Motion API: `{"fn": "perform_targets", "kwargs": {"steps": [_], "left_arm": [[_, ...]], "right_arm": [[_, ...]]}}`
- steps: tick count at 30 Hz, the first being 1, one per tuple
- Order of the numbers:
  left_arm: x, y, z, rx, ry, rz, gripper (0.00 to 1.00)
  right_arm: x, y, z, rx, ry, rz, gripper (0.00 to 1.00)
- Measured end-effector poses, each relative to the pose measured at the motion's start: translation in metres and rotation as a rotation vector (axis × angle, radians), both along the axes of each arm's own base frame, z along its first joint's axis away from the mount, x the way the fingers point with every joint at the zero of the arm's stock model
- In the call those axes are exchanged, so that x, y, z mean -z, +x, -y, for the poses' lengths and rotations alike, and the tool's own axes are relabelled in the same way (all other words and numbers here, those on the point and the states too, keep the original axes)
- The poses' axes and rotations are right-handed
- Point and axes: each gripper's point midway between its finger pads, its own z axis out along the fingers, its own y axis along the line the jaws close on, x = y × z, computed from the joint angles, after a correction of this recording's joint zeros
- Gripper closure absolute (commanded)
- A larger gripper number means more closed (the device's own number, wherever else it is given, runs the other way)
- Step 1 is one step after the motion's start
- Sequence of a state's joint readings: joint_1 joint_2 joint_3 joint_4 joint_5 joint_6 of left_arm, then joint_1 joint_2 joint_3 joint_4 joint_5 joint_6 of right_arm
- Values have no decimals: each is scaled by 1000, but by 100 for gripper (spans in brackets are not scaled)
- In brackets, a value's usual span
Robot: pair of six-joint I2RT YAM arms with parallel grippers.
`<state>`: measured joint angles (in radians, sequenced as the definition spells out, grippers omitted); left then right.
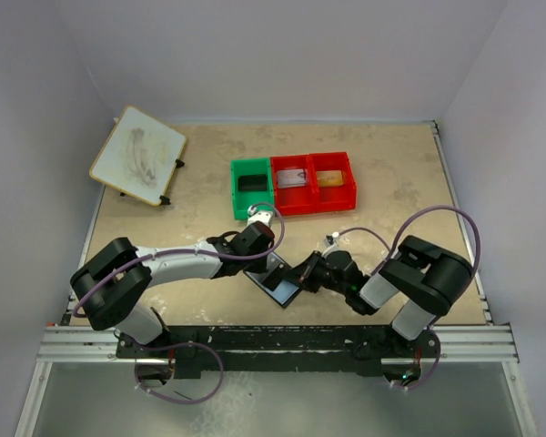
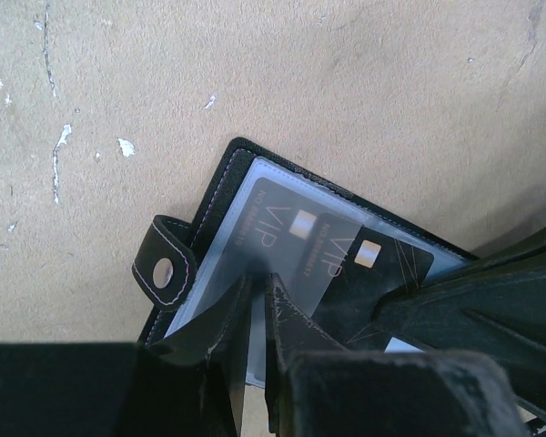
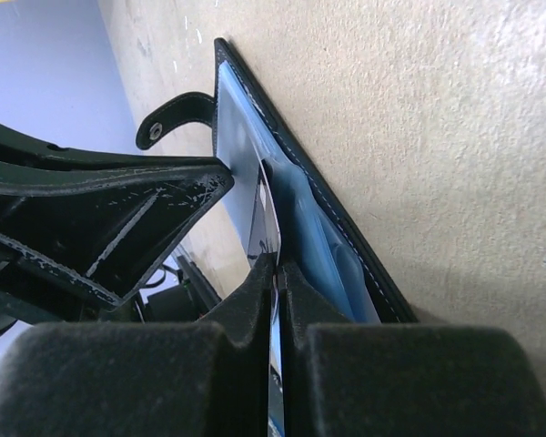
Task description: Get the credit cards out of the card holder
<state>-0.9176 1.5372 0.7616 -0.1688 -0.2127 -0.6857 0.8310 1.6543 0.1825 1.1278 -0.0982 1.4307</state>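
From above, two black robot arms meet at the centre of a scuffed beige surface (image 1: 391, 173), where a black bifold card holder (image 1: 280, 289) with a pale grey-blue inside lies open. The left tool (image 1: 266, 259) reaches it from the upper left and the right tool (image 1: 302, 276) from the right. Behind them, at upper centre, a green plastic bin (image 1: 252, 187) adjoins a red plastic bin (image 1: 314, 180). A white board (image 1: 138, 155) lies at the upper left.

In the left wrist view, the card holder (image 2: 220, 196) fills the centre, its black snap tab (image 2: 166, 267) pointing left. The left tool (image 2: 255, 314), at lower centre, is pinched almost closed on the holder's pale inner leaf. Two black credit cards marked VIP show: one (image 2: 287, 238) sits under the clear pocket, while the other (image 2: 382, 269) juts out to the right, where the right tool (image 2: 396, 309) meets it.

In the right wrist view, the right tool (image 3: 275, 278), at lower centre, is clamped tight on the thin edge of a credit card (image 3: 267, 223) standing out of the card holder (image 3: 241, 137). The left tool (image 3: 214, 177) presses in from the left.
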Motion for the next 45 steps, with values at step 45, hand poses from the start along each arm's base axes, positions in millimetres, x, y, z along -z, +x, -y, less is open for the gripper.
{"fn": "perform_targets", "kwargs": {"steps": [45], "left_arm": [[0, 0, 0, -3, 1, 3, 93]], "right_arm": [[-6, -2, 3, 28, 64, -6, 100]]}}
